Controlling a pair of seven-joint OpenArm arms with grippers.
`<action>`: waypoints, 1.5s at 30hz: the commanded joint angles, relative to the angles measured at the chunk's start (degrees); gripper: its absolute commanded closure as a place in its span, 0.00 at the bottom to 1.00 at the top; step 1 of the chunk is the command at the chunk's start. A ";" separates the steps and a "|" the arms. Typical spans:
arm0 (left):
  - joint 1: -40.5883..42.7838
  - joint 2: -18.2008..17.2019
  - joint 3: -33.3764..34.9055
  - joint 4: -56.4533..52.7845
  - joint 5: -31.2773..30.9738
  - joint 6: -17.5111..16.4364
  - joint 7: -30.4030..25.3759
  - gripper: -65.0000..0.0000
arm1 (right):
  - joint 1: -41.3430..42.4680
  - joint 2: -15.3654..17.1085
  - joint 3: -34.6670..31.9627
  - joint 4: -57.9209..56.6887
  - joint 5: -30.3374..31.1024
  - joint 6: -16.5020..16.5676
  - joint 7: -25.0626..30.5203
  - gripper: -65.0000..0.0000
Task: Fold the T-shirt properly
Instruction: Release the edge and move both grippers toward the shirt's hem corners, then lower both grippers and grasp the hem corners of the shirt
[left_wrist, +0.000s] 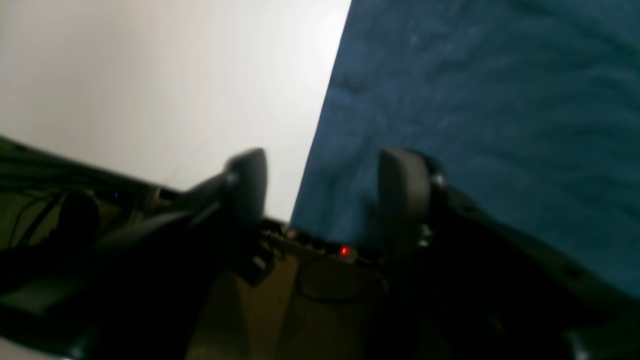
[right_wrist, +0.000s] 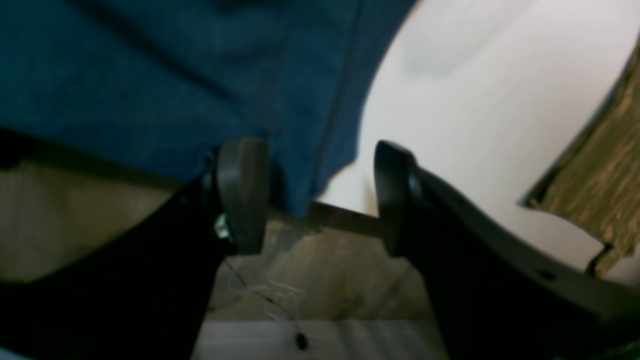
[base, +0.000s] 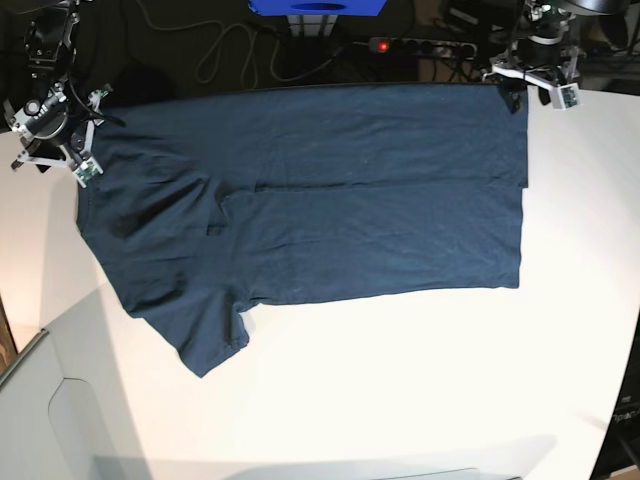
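Note:
The navy T-shirt (base: 320, 210) lies flat on the white table (base: 400, 380), with one sleeve (base: 200, 335) pointing toward the near left. My left gripper (base: 522, 88) is open at the shirt's far right corner. In the left wrist view its fingers (left_wrist: 247, 185) straddle the shirt's edge (left_wrist: 450, 125) at the table's far rim. My right gripper (base: 82, 152) is open at the shirt's far left corner. In the right wrist view its fingers (right_wrist: 242, 195) stand on either side of a cloth corner (right_wrist: 300, 165). Neither gripper holds cloth.
A power strip with a red light (base: 380, 45) and cables (base: 230, 50) lie beyond the table's far edge, next to a blue object (base: 318, 8). The red light also shows in the left wrist view (left_wrist: 344, 251). The table's left rim (base: 20, 360) runs near the right arm.

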 joint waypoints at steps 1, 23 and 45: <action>0.29 -0.56 -0.43 1.62 -0.08 0.25 -1.51 0.45 | 1.42 -0.41 2.62 1.45 -0.40 1.04 -0.08 0.50; -26.26 -7.42 -2.80 -4.00 0.44 0.16 -0.90 0.48 | 29.11 -6.30 2.88 -14.82 -0.40 1.04 -0.08 0.50; -62.65 -14.01 23.66 -54.55 0.53 0.25 -12.24 0.43 | 34.91 -5.07 -1.52 -22.82 -0.40 1.04 2.91 0.50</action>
